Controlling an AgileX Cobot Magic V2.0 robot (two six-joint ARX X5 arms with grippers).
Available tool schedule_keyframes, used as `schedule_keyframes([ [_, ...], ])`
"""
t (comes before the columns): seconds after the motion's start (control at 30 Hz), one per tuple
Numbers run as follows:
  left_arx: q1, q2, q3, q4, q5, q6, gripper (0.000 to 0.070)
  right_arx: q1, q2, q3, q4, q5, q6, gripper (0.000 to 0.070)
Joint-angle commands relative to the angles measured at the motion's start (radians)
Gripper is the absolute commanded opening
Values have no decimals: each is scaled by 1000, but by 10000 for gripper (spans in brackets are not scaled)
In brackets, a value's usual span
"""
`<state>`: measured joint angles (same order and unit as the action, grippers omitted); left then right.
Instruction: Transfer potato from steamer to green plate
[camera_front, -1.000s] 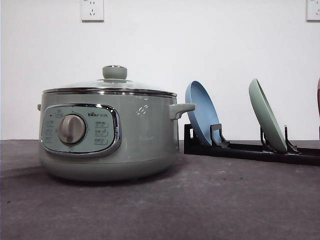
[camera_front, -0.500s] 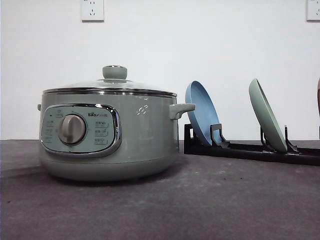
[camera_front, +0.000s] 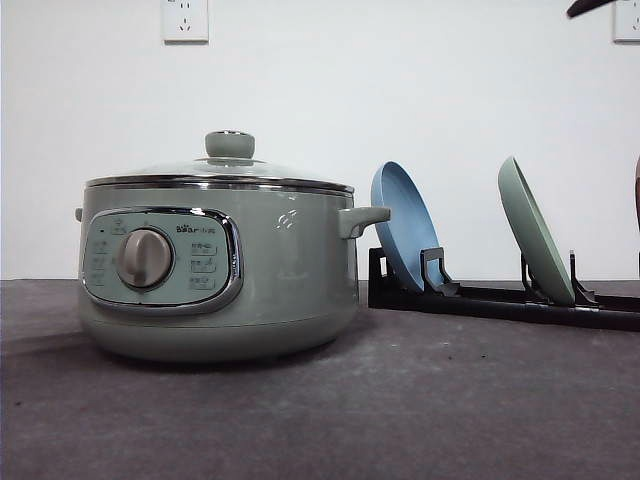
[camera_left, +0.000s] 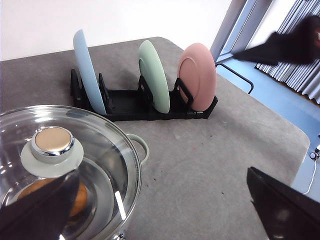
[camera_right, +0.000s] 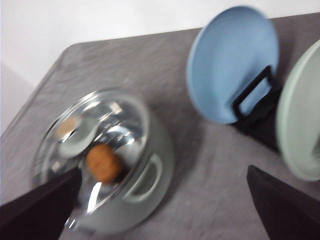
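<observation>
The steamer (camera_front: 215, 270) stands on the left of the table with its glass lid (camera_left: 55, 150) on. Through the glass the orange-brown potato (camera_left: 77, 199) lies inside, also seen blurred in the right wrist view as the potato (camera_right: 102, 162). The green plate (camera_front: 535, 232) stands on edge in a black rack (camera_front: 500, 300), to the right of the blue plate (camera_front: 405, 225). My left gripper (camera_left: 162, 200) hangs open above the steamer's right side, holding nothing. My right gripper (camera_right: 164, 200) is open high up at the right, by the green and pink plates' end of the rack, holding nothing.
A pink plate (camera_left: 197, 75) stands in the rack beyond the green plate (camera_left: 154, 75). The table's right edge (camera_left: 280, 125) drops off near the rack. A dark part of the right arm (camera_front: 600, 6) shows in the front view's upper right corner.
A dark piece of the right arm has come into the front view's top right corner. The steamer, lid and plates have not moved.
</observation>
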<state>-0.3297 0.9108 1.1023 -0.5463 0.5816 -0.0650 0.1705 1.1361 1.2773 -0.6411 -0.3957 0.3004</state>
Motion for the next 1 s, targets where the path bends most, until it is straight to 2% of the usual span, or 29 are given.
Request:
schedule_keyframes([
  [0.0, -4, 5, 24, -3, 6, 8, 700, -16, 75, 59, 4, 3, -3, 682],
  [0.27, -5, 5, 24, -41, 6, -2, 700, -107, 362, 242, 15, -6, -1, 682],
  [0.4, -5, 5, 24, -41, 6, -3, 700, -124, 466, 287, 40, -16, -2, 682],
  [0.57, -5, 5, 24, -41, 6, -3, 700, -127, 551, 294, 129, -21, 2, 677],
  [0.6, -5, 5, 24, -41, 6, -3, 700, -127, 562, 294, 144, -21, 7, 658],
  [0.7, -5, 5, 24, -41, 6, -3, 700, -127, 595, 294, 171, -13, 15, 540],
  [0.9, -5, 5, 24, -42, 6, -8, 700, -127, 631, 294, 178, 38, 23, 534],
  [0.97, -5, 5, 24, -44, 6, -12, 700, -127, 637, 294, 179, 39, 25, 493],
])
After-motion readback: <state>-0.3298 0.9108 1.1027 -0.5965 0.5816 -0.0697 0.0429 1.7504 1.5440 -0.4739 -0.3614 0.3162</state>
